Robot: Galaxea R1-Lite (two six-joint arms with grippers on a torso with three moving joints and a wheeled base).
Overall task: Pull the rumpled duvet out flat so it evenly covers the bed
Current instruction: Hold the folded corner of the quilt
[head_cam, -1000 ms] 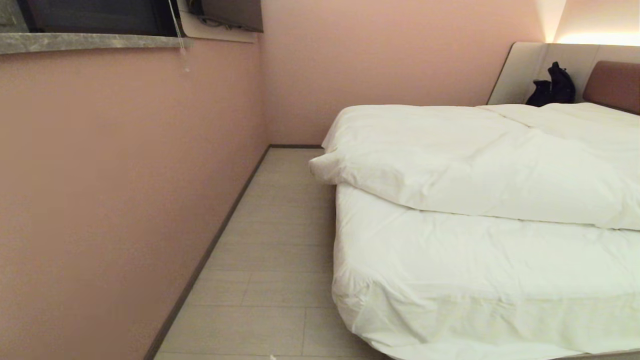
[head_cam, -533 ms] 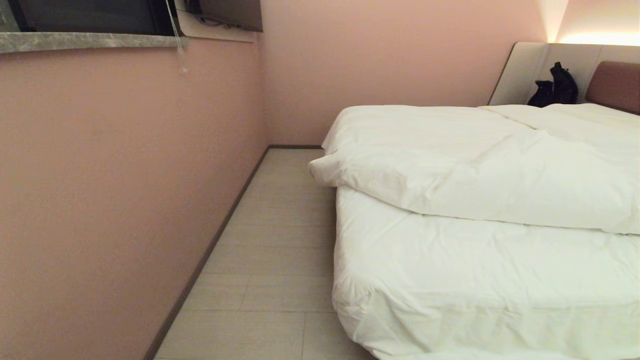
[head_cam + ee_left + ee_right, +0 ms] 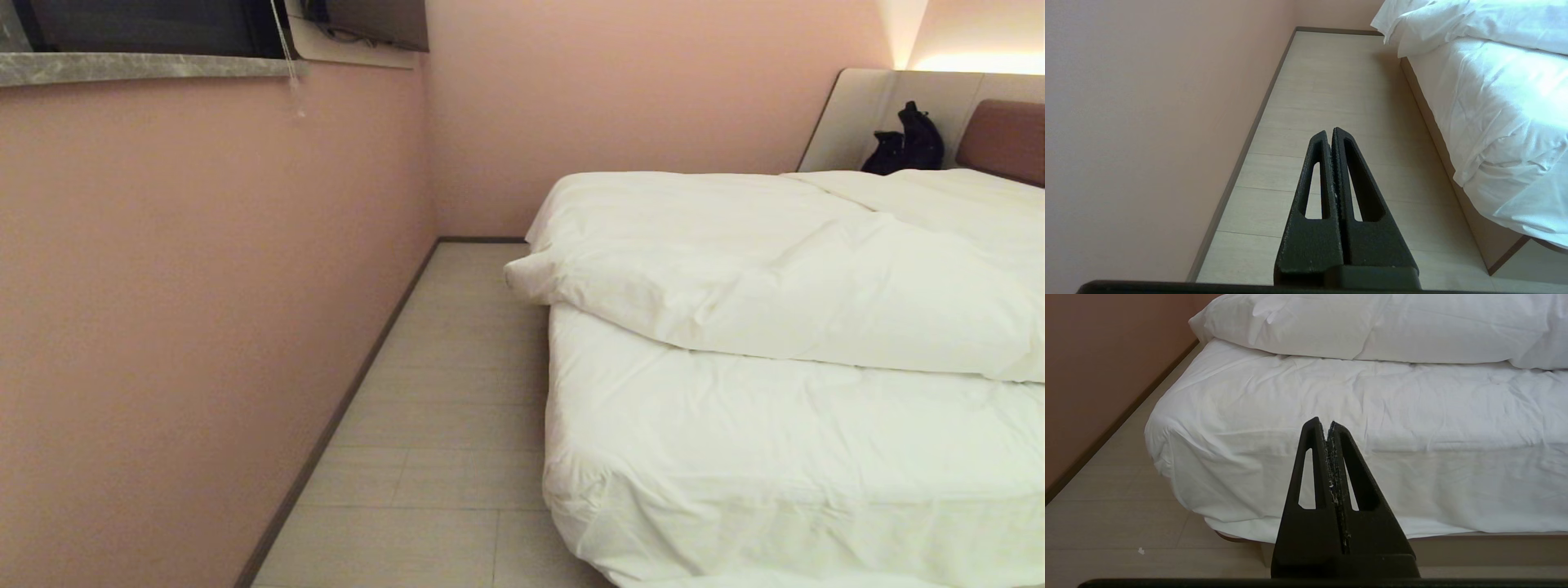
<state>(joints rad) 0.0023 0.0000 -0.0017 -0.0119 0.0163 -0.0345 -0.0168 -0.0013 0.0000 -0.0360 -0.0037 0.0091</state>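
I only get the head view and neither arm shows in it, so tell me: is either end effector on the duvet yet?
Observer: No. The left end effector is shut and empty, above the floor beside the bed.
Operator: And the right one?
Observer: The right end effector is also shut and empty, pointing at the bed's foot end without touching it.
Operator: Anything on the floor?
Observer: A small white scrap lies near the bed's corner.
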